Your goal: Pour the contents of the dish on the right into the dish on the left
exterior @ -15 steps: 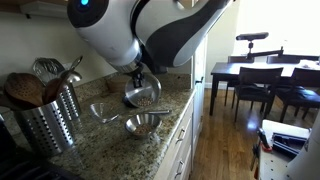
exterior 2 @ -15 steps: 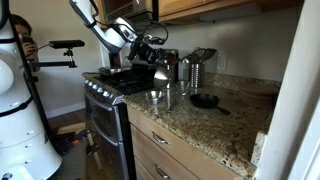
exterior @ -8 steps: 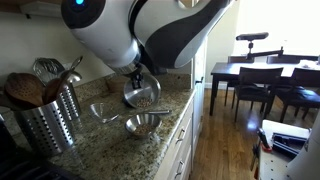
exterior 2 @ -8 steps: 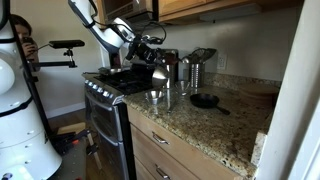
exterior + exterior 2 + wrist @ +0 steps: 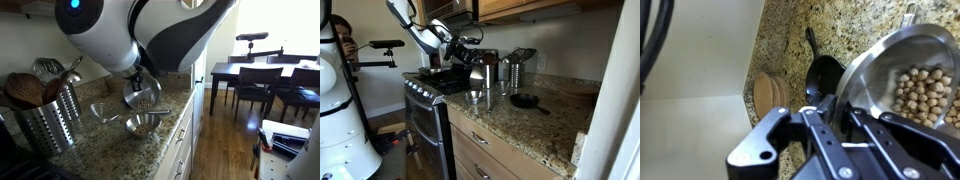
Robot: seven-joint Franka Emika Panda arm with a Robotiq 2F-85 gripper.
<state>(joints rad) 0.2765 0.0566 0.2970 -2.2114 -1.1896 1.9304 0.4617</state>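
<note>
My gripper (image 5: pixel 840 112) is shut on the rim of a steel bowl (image 5: pixel 880 70) that holds several light brown round nuts (image 5: pixel 922 95). In both exterior views the held bowl (image 5: pixel 142 93) (image 5: pixel 478 75) hangs tilted just above a second steel bowl (image 5: pixel 143 124) (image 5: pixel 476 97) standing on the granite counter (image 5: pixel 105 150). The lower bowl shows brownish contents inside. The gripper (image 5: pixel 138 74) (image 5: pixel 469 58) is at the top of the tilted bowl.
A small steel funnel (image 5: pixel 103 112) lies beside the lower bowl. A perforated utensil holder (image 5: pixel 50 122) stands at the counter's end. A black skillet (image 5: pixel 524 100) (image 5: pixel 825 78) and a wooden disc (image 5: pixel 768 92) sit nearby. A stove (image 5: pixel 428 85) adjoins the counter.
The arm's upper part has shifted slightly. The held bowl stays tilted over the lower bowl in nearly the same place.
</note>
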